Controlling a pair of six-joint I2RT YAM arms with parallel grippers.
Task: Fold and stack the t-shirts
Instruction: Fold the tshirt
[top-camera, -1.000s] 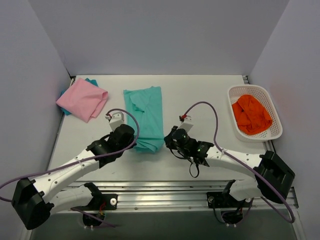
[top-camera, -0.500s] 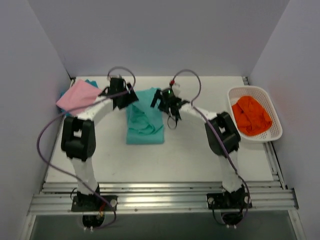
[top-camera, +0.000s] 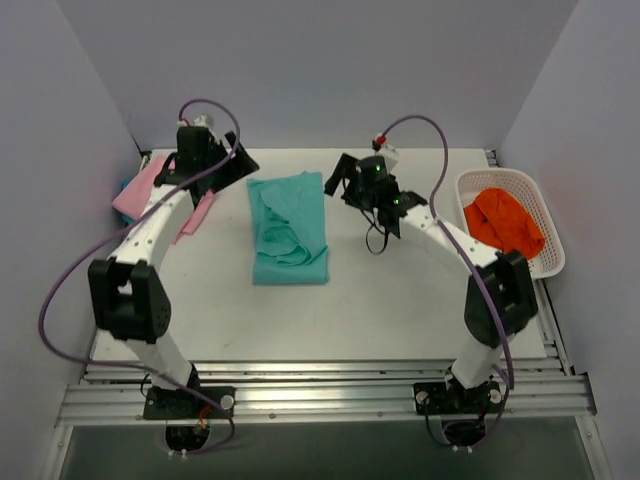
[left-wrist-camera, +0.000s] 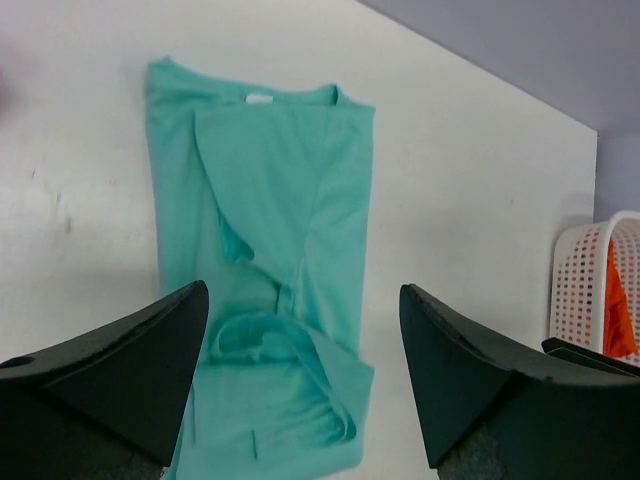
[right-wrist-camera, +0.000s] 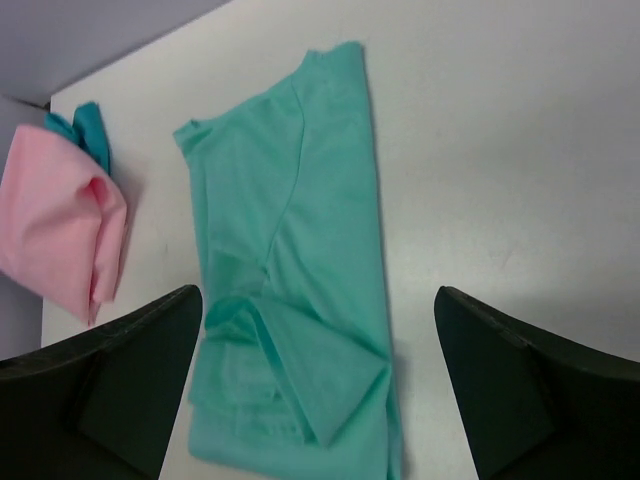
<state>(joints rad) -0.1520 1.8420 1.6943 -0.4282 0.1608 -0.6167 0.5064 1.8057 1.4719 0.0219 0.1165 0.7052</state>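
Observation:
A mint-teal t-shirt (top-camera: 290, 232) lies folded in a long strip at mid-table, its lower part doubled over in loose layers (left-wrist-camera: 285, 385) (right-wrist-camera: 300, 375). My left gripper (top-camera: 238, 166) hovers open off the shirt's far left corner, nothing between its fingers (left-wrist-camera: 120, 375). My right gripper (top-camera: 337, 180) hangs open off the far right corner, also empty, fingers (right-wrist-camera: 530, 385) wide. A pink t-shirt (top-camera: 138, 192) (right-wrist-camera: 60, 230) lies at the far left, partly hidden behind my left arm.
A white lattice basket (top-camera: 545, 262) (left-wrist-camera: 580, 290) with orange cloth (top-camera: 503, 226) stands at the right edge. A darker teal cloth (right-wrist-camera: 88, 130) peeks out from under the pink shirt. Grey walls enclose the table on three sides.
Both grippers carried the teal shirt's near hem toward the far end, folding it shorter. They have since opened, let go and drawn apart at the far side.

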